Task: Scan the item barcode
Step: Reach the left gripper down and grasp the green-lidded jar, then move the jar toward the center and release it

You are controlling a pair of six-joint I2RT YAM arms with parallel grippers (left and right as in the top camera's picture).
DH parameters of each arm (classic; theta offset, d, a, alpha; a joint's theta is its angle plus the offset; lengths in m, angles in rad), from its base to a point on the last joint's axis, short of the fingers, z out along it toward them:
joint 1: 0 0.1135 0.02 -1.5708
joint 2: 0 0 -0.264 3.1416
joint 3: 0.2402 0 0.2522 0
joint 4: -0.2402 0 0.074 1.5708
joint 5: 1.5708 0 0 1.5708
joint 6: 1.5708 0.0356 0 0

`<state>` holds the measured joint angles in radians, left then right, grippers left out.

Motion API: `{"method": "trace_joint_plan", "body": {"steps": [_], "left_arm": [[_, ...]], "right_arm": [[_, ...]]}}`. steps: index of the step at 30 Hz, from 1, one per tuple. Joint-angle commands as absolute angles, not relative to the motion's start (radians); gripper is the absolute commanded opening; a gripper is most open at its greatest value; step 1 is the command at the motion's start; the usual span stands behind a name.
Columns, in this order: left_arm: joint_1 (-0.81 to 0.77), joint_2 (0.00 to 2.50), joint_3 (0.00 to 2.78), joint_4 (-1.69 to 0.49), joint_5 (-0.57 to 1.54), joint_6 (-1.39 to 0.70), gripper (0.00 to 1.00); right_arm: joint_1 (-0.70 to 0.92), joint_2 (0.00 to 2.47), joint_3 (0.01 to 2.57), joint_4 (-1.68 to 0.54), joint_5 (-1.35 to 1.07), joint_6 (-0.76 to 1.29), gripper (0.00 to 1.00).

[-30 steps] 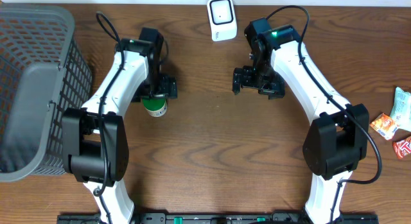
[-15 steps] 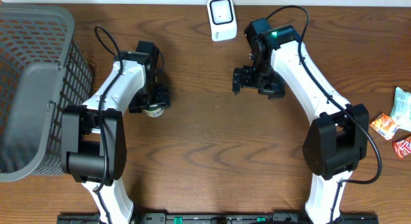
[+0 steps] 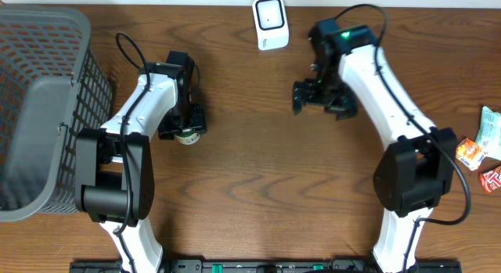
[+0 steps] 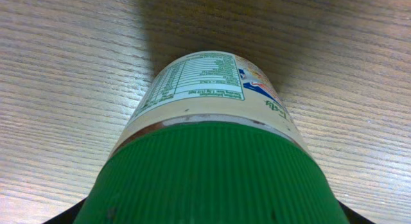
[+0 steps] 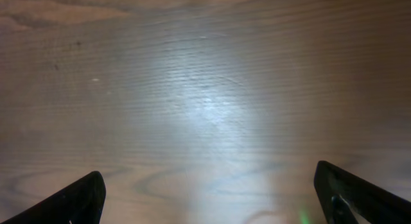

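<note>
The item is a cream-labelled bottle (image 4: 205,89) with a ribbed green cap (image 4: 212,172), standing on the wooden table. A nutrition panel faces the left wrist camera; no barcode shows. My left gripper (image 3: 182,126) sits over the bottle (image 3: 188,136) from above, shut on the cap, with its black fingers (image 4: 64,217) pressed against both sides. The white scanner (image 3: 270,23) stands at the table's far edge, centre. My right gripper (image 3: 321,101) hovers right of centre, open, its fingers (image 5: 70,201) wide apart over bare wood.
A grey mesh basket (image 3: 39,109) fills the left side. Several snack packets (image 3: 470,153) lie at the right edge. The table (image 3: 258,187) is brown wood.
My left gripper has come down over the bottle and closed on its cap. The right arm has shifted a little to the right, still open.
</note>
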<state>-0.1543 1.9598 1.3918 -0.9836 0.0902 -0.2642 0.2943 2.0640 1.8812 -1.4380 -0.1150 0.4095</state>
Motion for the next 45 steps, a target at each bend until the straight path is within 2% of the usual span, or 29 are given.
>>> {"method": "trace_joint_plan", "body": {"steps": [1, 7, 13, 21, 27, 28, 35, 41, 45], "left_arm": [[-0.181, 1.953, 1.393, -0.977, 0.147, -0.294, 0.67], [-0.263, 1.945, 1.394, -0.965, 0.15, -0.359, 0.67], [-0.389, 1.945, 1.393, -0.909, 0.15, -0.418, 0.67], [-0.561, 1.945, 1.396, -0.783, 0.15, -0.516, 0.67], [-0.636, 1.945, 1.413, -0.748, 0.14, -0.525, 0.67], [-0.639, 1.945, 1.416, -0.748, 0.133, -0.525, 0.69], [-0.632, 1.905, 1.428, -0.745, 0.123, -0.508, 0.98], [-0.632, 1.763, 1.444, -0.758, 0.104, -0.475, 0.98], [-0.632, 1.623, 1.444, -0.823, -0.043, -0.469, 0.98]], "right_arm": [[0.221, 2.066, 1.98, -1.482, -0.102, 0.361, 0.99], [0.105, 2.066, 2.127, -1.585, -0.103, 0.361, 0.99], [0.031, 2.066, 2.158, -1.636, -0.103, 0.357, 0.99], [0.008, 2.066, 2.158, -1.65, -0.103, 0.35, 0.99], [0.008, 2.066, 2.158, -1.65, -0.103, 0.35, 0.99], [0.008, 2.066, 2.158, -1.652, -0.103, 0.35, 0.99], [0.008, 2.066, 2.158, -1.658, -0.103, 0.35, 0.99], [0.012, 2.066, 2.158, -1.659, -0.103, 0.35, 0.99], [0.043, 2.066, 2.157, -1.656, -0.105, 0.35, 0.99]]}}
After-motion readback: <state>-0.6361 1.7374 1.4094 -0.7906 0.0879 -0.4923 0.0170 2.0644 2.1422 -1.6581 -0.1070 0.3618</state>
